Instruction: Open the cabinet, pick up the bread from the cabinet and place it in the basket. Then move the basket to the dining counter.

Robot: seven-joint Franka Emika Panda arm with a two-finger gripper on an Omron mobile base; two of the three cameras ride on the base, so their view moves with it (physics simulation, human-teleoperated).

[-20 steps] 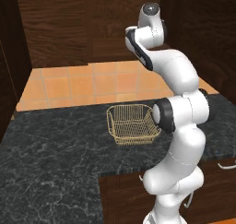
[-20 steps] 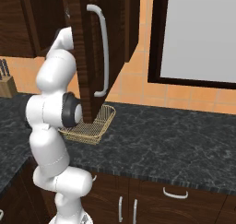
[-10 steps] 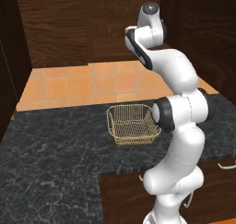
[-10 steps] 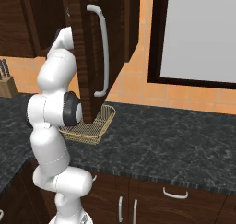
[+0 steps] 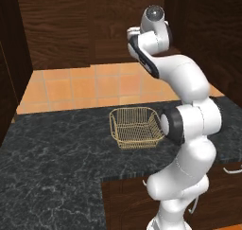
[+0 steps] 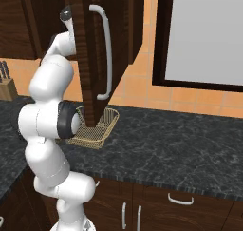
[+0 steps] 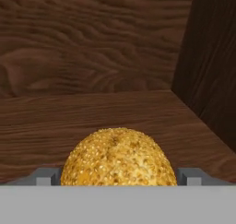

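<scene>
The bread (image 7: 119,158), a golden seeded bun, lies on the wooden shelf inside the cabinet (image 7: 92,57). My gripper (image 7: 119,178) is open, with one grey fingertip on each side of the bun, close to its flanks. The cabinet door (image 6: 95,59) stands swung open with its long silver bar handle (image 6: 107,49) facing out, and my arm reaches up behind it. Below, the golden wire basket (image 5: 136,128) sits on the black counter with nothing in it. In the right base view the open door covers part of the basket (image 6: 100,130).
The black veined marble counter (image 5: 56,153) runs under the cabinet, backed by an orange tiled wall (image 5: 71,87). A knife block (image 6: 6,87) stands at the far left. A dark-framed pale panel (image 6: 204,35) fills the wall to the right. Base cabinets with silver handles (image 6: 180,199) lie below.
</scene>
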